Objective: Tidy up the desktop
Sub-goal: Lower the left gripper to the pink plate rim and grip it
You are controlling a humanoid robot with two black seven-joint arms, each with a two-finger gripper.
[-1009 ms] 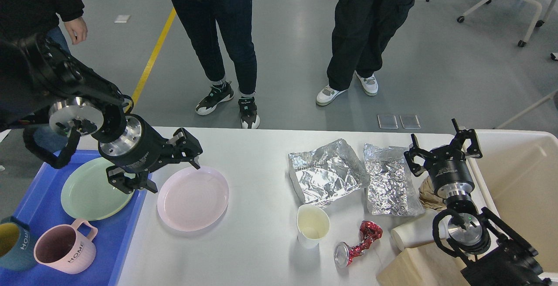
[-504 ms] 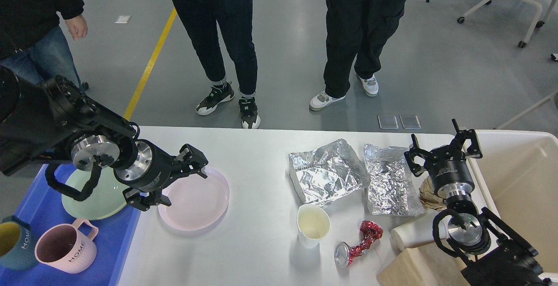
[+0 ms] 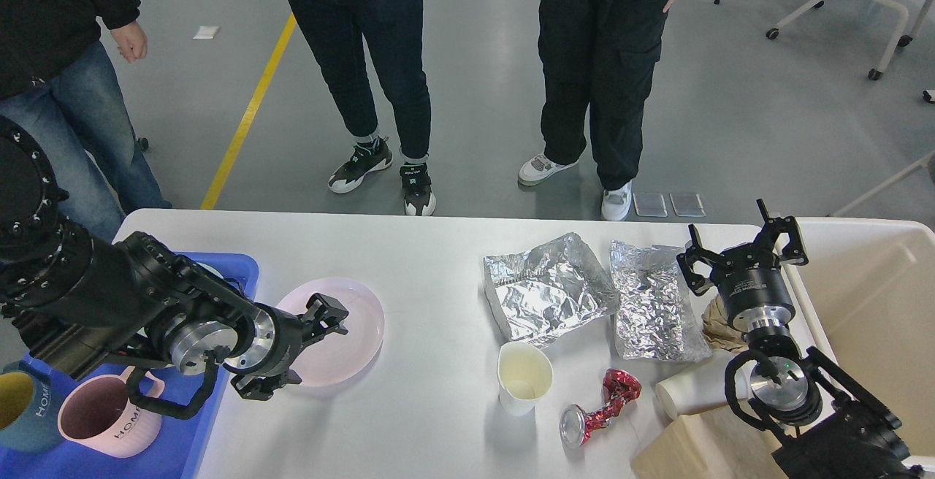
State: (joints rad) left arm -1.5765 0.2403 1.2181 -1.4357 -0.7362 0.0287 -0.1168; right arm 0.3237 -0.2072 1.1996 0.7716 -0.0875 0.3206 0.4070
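Desktop point(image 3: 438, 420): white top with rounded corners, lying under both grippers and carrying everything below but the bin.
Cream bin point(image 3: 869, 304): just right of the right gripper's fingers, off the desktop's right end.
Blue tray point(image 3: 212, 406): behind and left of the left gripper's fingers, on the desktop's left end, mostly hidden by the arm.
Foil bag, larger point(image 3: 548, 289): crumpled, well left of the right fingers, mid-desktop.
Foil bag, smaller point(image 3: 654, 311): just left of the right fingers, beside the larger one.
Pink plate point(image 3: 358, 318): directly beneath and ahead of the left fingers, flat on the desktop just right of the tray.
Pink mug point(image 3: 102, 420): in the tray, behind the left gripper, marked HOME.
Blue mug point(image 3: 25, 406): at the tray's left edge, beside the pink mug.
Paper cup, upright point(image 3: 524, 377): between the two grippers, nearer the front edge.
Paper cup, on its side point(image 3: 697, 390): behind the right fingers, partly under that arm.
Crushed red can point(image 3: 600, 407): lying just right of the upright cup.
Brown crumpled paper point(image 3: 719, 326): close beside the right wrist.
Left gripper point(image 3: 310, 340): fingers spread apart over the plate's near-left rim, holding nothing; whether they touch the rim I cannot tell.
Right gripper point(image 3: 743, 249): fingers spread wide, nothing between them, raised by the bin's left wall.
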